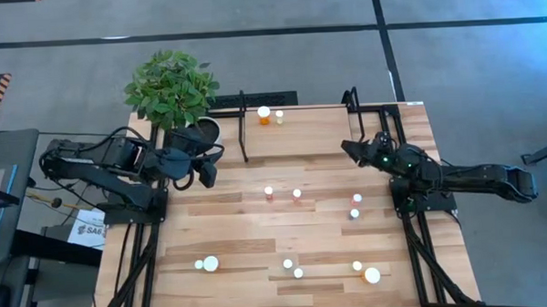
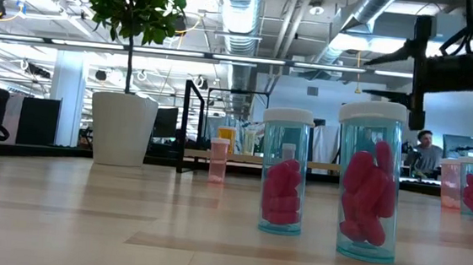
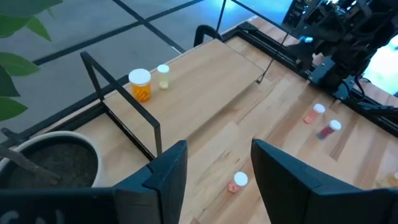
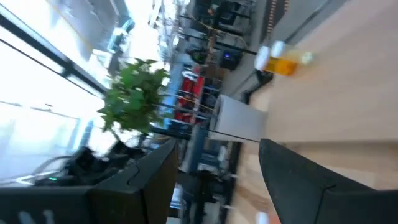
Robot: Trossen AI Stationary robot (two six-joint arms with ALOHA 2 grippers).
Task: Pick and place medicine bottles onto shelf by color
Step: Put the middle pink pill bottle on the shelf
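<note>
Table point(image 1: 231, 232): plank top, both my arms are over its far half. Shelf point(image 1: 309, 132) sits between my two claws, at the far edge. Plant point(image 1: 171, 84) in its white pot point(image 2: 123, 129) is just behind my left claw. Left claw point(image 1: 204, 167): fingers spread, nothing between them, hovering beside the shelf's left upright. Right claw point(image 1: 354, 150): fingers spread too, empty, by the shelf's right upright.

Bottles: an orange bottle point(image 1: 264, 115) and a small pale bottle point(image 1: 279, 117) stand on the shelf, between my claws. Two pinkish bottles point(image 1: 282, 194) stand on the table nearer than both claws, two more point(image 1: 355, 205) just near of my right claw. Remaining bottles point(image 1: 291, 267) are scattered along the near edge, well apart from both claws.
</note>
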